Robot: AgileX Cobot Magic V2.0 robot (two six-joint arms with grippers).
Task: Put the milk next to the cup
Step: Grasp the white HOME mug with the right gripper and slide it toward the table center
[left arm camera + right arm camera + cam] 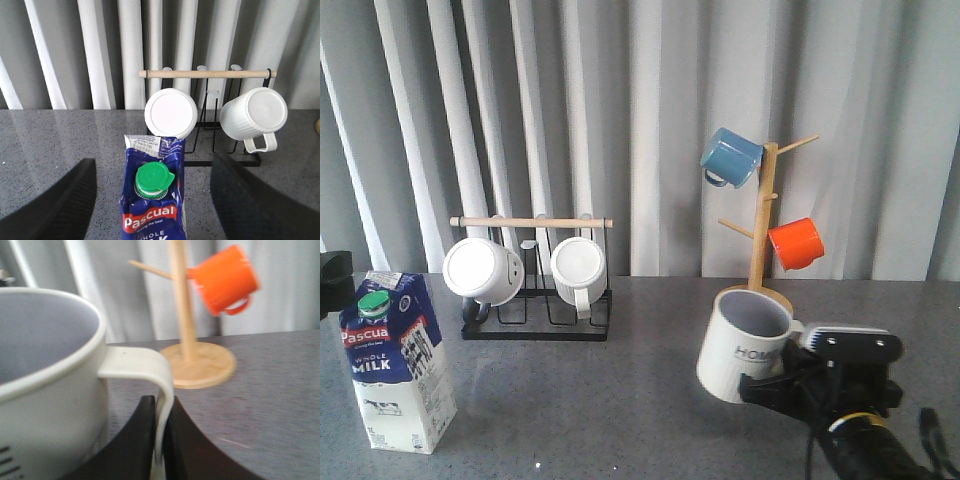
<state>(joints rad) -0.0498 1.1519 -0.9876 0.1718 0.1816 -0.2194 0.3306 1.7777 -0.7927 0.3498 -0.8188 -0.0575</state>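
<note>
- Milk (395,360) stands upright on the table (600,400) in the front view, far over on the robot's left side near the table's front edge. The cup (745,345) with "HOME" on it is well apart, on the right side, tipped a little. The right gripper (790,385) holds it by the handle.
- Between milk and cup the table is bare, so I think the carton has room to go there. A black mug rack (535,300) with two white mugs stands behind, and a wooden mug tree (760,220) with a blue mug (730,157) and an orange mug (795,243) stands behind the cup.
- Left wrist view: the left gripper (150,200) is partly open, one finger on each side of the milk (155,200), not touching it. If it closes too high, it might squash the folded top or tip the tall carton over.
- Right wrist view: the right gripper (159,440) is closed on the thin cup handle (150,375). That hold looks small, so the cup (50,380) could swing or slip. The orange mug (225,277) hangs close by.
</note>
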